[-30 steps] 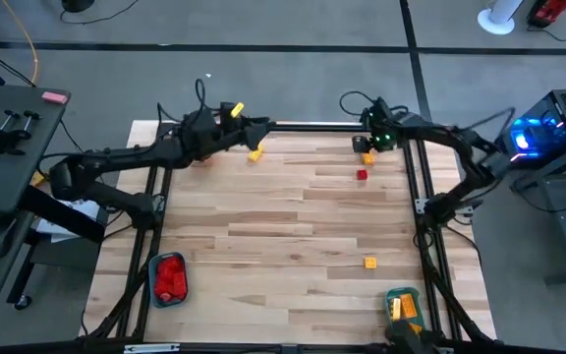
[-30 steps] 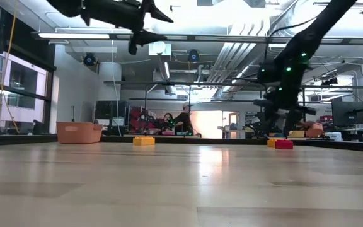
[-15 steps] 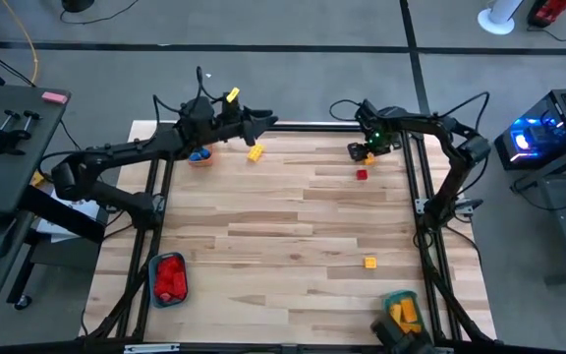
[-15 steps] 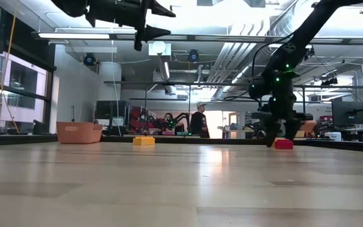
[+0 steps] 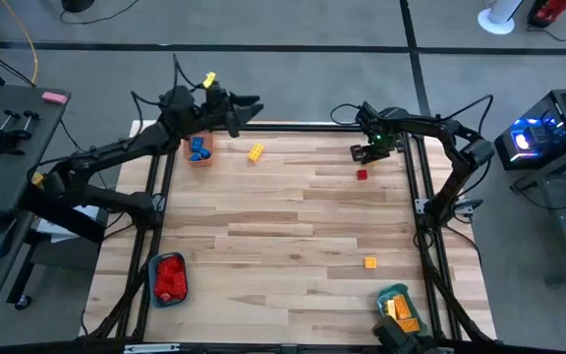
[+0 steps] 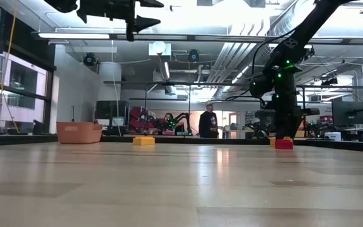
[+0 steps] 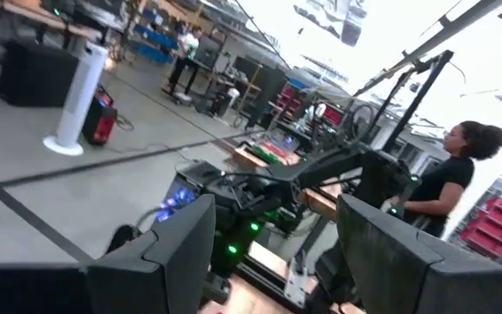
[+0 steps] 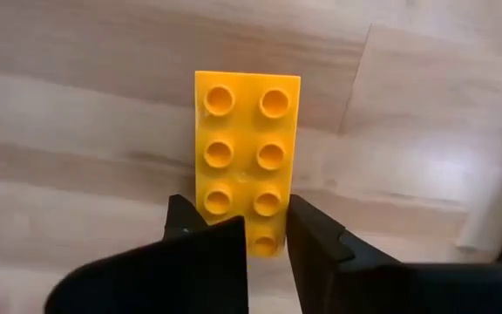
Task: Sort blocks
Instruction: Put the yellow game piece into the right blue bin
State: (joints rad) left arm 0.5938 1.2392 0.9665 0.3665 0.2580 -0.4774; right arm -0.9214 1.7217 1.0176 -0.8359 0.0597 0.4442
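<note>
I work in a robotics lab, a big open industrial hall. My wooden table (image 5: 283, 216) stands on a grey concrete floor marked with dark tape lines. Beyond the table's far edge I see exposed ceiling ducts and pipes (image 6: 232, 57), strip lights, other robot arms on benches (image 6: 169, 123), and a person (image 6: 207, 123) standing among them. Beside the table sits a computer tower glowing blue (image 5: 548, 133), and a desk (image 5: 8, 128) on the other side.
</note>
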